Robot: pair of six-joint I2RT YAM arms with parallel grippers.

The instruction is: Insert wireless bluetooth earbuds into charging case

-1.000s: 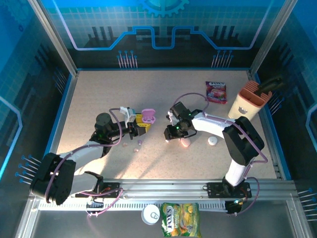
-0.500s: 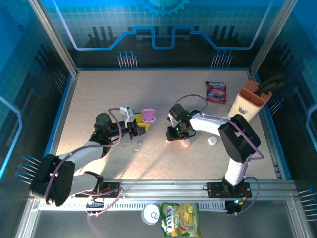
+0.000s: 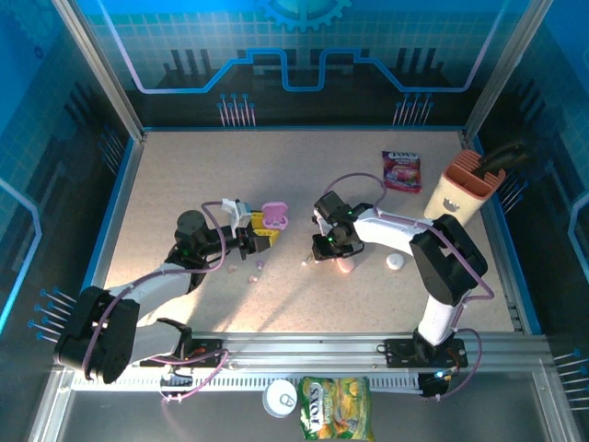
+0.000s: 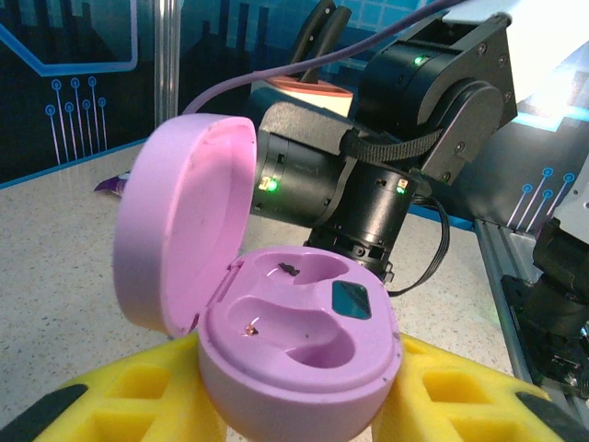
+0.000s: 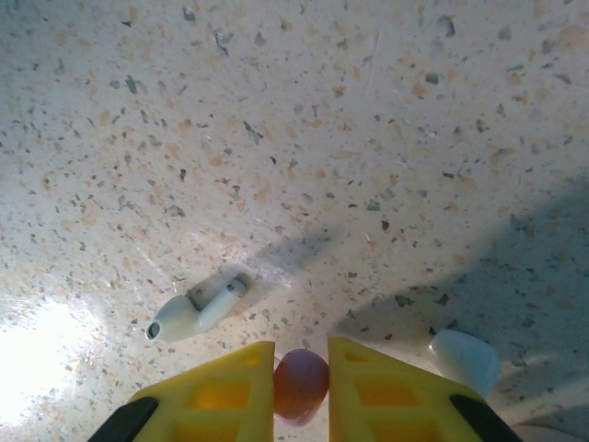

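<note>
The right gripper (image 5: pixel 301 355) was pressed down close to the speckled table (image 5: pixel 368 138), its yellow fingers (image 5: pixel 221 387) pinched on a pink earbud (image 5: pixel 300 389). Only the earbud's rounded top showed between the pads, just above the bottom edge of the right wrist view. Just to the left of the fingers a white earbud (image 5: pixel 191 313) lay on its side, free on the table, its stem pointing up and right. To the right, a pale rounded object (image 5: pixel 465 359) was half hidden behind a finger and could not be identified.

The left gripper (image 3: pixel 264 230) was closed on an open lilac charging case (image 4: pixel 294 341), which sat between its yellow pads with the lid tipped back to the left. Both wells were empty. The case's underside was out of frame. Behind it the right arm (image 4: pixel 405 138) blocked part of the table. From above, three small pale pieces (image 3: pixel 260 265) lay near the left gripper, too tiny to make out.
</note>
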